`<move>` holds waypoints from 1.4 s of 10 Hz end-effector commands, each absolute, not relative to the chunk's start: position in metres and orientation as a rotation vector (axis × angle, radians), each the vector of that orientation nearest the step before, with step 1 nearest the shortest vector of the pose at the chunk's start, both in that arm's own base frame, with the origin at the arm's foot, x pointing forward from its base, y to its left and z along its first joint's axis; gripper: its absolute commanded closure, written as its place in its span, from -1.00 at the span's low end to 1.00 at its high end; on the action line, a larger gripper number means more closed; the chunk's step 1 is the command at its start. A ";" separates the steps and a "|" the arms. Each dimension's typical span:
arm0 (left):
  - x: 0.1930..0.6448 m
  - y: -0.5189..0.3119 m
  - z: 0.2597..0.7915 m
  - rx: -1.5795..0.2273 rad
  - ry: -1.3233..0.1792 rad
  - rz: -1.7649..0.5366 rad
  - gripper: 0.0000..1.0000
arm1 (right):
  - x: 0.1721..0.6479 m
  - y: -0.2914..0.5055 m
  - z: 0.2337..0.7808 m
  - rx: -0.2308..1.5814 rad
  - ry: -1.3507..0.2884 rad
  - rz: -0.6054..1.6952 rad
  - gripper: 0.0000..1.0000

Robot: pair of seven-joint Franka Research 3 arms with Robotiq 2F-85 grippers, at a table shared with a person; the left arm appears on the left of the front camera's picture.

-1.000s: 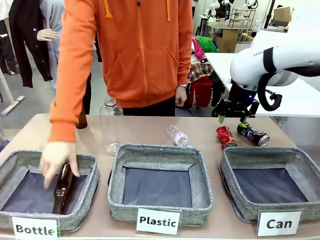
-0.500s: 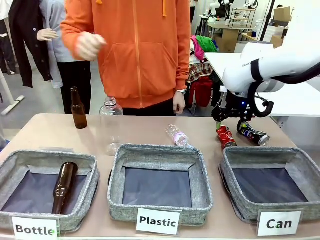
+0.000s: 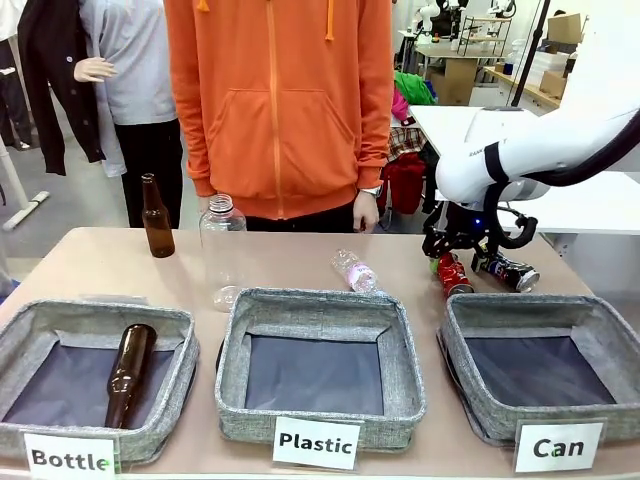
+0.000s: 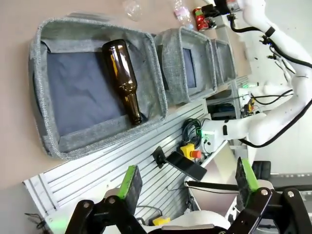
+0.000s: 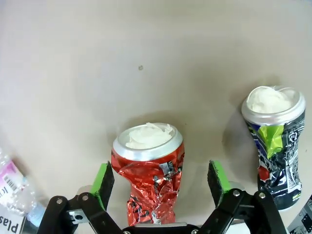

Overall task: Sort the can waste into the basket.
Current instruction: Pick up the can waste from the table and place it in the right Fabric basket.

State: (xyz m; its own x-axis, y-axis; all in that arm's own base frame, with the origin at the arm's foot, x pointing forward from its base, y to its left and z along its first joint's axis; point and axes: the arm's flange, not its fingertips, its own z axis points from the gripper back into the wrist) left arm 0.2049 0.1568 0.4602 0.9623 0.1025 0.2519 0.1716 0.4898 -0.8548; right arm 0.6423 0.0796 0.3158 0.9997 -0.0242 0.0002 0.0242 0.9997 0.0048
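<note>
We see the crushed red can [image 5: 148, 170] lying on the bench [image 3: 290, 258] just beyond the Can basket [image 3: 600, 318], black can [image 3: 507, 270] just right of it, our right fingers [image 5: 104, 178] wide on either side of the red can, our left fingers [image 4: 130, 181] wide, holding nothing

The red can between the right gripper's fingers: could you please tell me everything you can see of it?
The red can looks like thin metal, its red printed body crumpled, its silver rim and pale end intact. It lies on its side on the tan table, beside the black can and apart from it, just beyond the Can basket. The open right gripper straddles it, not yet clamped.
</note>
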 end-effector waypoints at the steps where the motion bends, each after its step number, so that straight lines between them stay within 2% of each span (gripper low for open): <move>1: 0.201 0.159 0.465 -1.093 -0.293 -0.034 -1.00 | 0.652 0.084 0.321 -0.057 -0.030 -0.056 -1.00; 3: 0.201 0.159 0.465 -1.093 -0.293 -0.034 -1.00 | 0.648 0.083 0.321 -0.060 -0.030 -0.031 -1.00; 4: 0.201 0.159 0.465 -1.093 -0.293 -0.034 -1.00 | 0.650 0.085 0.318 -0.070 -0.023 -0.024 0.20; 5: 0.201 0.159 0.465 -1.093 -0.293 -0.034 -1.00 | 0.651 0.087 0.317 -0.077 -0.019 -0.013 0.20; 6: 0.201 0.159 0.465 -1.093 -0.293 -0.034 -1.00 | 0.650 0.087 0.315 -0.082 -0.006 -0.001 1.00; 7: 0.201 0.159 0.465 -1.093 -0.293 -0.034 -1.00 | 0.650 0.085 0.313 -0.080 0.015 0.007 0.31; 8: 0.201 0.159 0.465 -1.093 -0.293 -0.034 -1.00 | 0.652 0.086 0.312 -0.072 0.023 0.007 1.00; 14: 0.201 0.159 0.465 -1.093 -0.293 -0.034 -1.00 | 0.649 0.085 0.332 -0.036 0.013 0.018 1.00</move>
